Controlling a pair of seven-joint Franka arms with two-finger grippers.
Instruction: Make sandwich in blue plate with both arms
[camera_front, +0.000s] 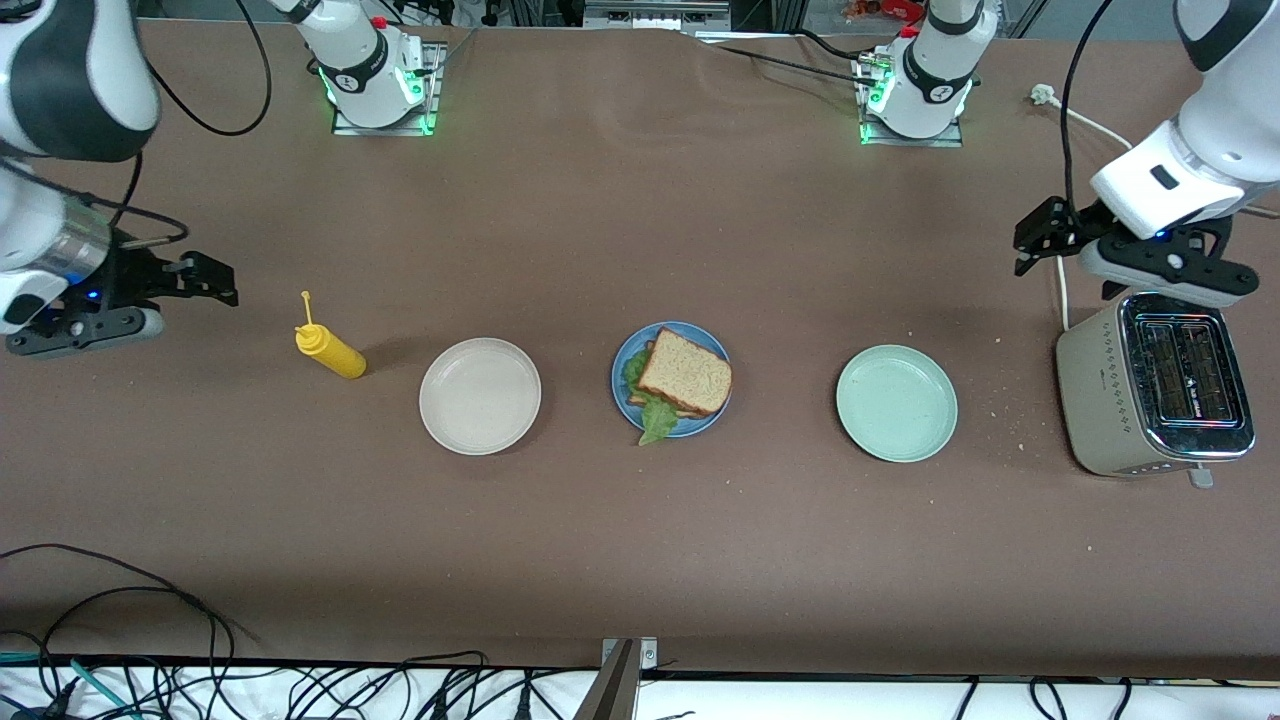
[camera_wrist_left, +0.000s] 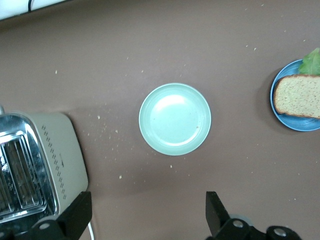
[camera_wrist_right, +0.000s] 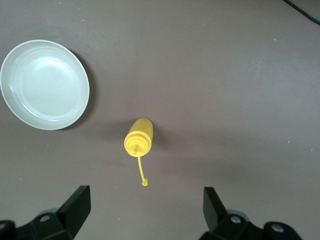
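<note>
Open table around both raised grippers

The left gripper (camera_front: 1040, 240), fingers spread and empty, hangs over bare table just beside the toaster (camera_front: 1150, 395), its one close obstacle; the mint-green plate (camera_wrist_left: 175, 119) lies well apart from it. The right gripper (camera_front: 205, 278), also spread and empty, hangs over bare table, with only the upright yellow squeeze bottle (camera_wrist_right: 138, 137) near it, the beige plate (camera_wrist_right: 44, 84) farther along.

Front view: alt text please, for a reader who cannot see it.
A sandwich with lettuce sits on the blue plate mid-table, between a beige plate and a mint-green plate. A yellow squeeze bottle and a toaster stand toward the table's ends.
</note>
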